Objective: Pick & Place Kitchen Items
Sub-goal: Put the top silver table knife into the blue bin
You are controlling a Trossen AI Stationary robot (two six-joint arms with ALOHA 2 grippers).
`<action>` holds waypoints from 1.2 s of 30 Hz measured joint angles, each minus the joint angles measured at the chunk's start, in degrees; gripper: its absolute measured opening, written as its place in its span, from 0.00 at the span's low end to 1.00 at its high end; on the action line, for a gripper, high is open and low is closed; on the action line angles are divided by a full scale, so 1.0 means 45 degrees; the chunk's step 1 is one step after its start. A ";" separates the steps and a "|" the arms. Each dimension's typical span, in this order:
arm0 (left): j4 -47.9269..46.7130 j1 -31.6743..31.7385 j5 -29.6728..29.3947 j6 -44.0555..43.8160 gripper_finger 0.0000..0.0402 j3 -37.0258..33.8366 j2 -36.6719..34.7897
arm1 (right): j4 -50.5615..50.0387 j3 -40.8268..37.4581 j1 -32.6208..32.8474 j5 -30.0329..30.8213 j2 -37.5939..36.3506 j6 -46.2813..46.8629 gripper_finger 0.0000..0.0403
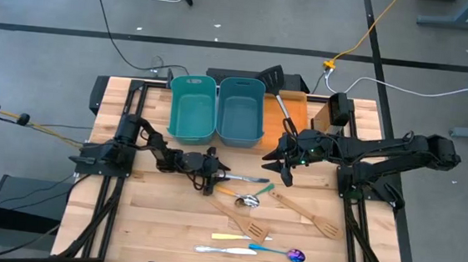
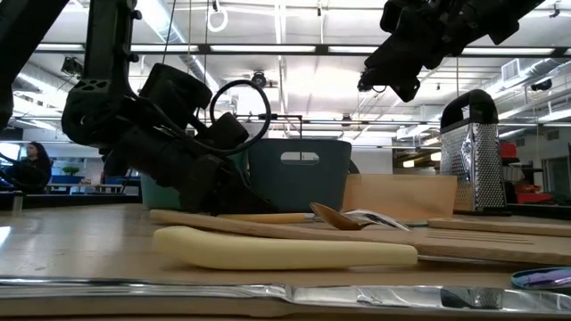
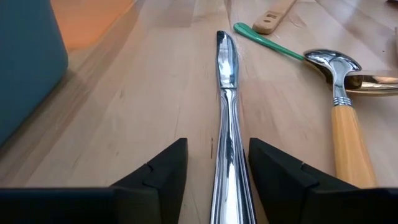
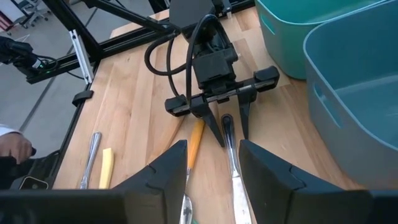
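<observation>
High view shows the wooden tabletop [image 1: 151,225] carrying 2 teal bins [image 1: 217,109] side by side at the back, with a flat orange tray [image 1: 298,111] just beside them and a black slotted spatula [image 1: 273,80] lying partly on that tray. Nearer the front lie 2 pale wooden spatulas [image 1: 307,214], crossing the middle of the tabletop. The left hand [image 1: 212,177] sits low on the wood with its fingers [image 3: 163,171] spread wide, one on each side of the handle of a silver table knife [image 3: 227,134] (not pinching it, as far as the left wrist view shows). The right hand [image 1: 280,164] hangs above the tabletop near the tray, its fingers [image 4: 163,171] parted and holding nothing. Beside the knife lies an orange-handled spoon [image 3: 343,112], touching a gold spoon [image 3: 373,81]. Near the front edge rest a blue-handled purple spoon [image 1: 279,252] and more cutlery [image 1: 220,249].
</observation>
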 joint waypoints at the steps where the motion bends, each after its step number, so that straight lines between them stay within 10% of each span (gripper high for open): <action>1: -0.0014 0.0003 0.0002 -0.0009 0.45 -0.0014 0.0000 | 0.0000 0.0000 -0.0005 0.0000 0.0000 0.0000 0.39; 11: 0.0889 -0.0005 -0.0049 -0.0433 0.42 0.0094 0.0846 | -0.0034 0.0000 -0.0005 -0.0004 0.0000 0.0000 0.39; 20: 0.1862 0.0089 0.0351 -0.0430 0.17 0.0222 0.1520 | -0.0078 0.0000 0.0000 -0.0004 0.0000 -0.0044 0.39; 36: 0.1953 0.0296 0.0844 -0.0638 0.17 0.0173 0.1520 | -0.0344 0.0000 0.0086 -0.0118 0.0000 0.0342 0.39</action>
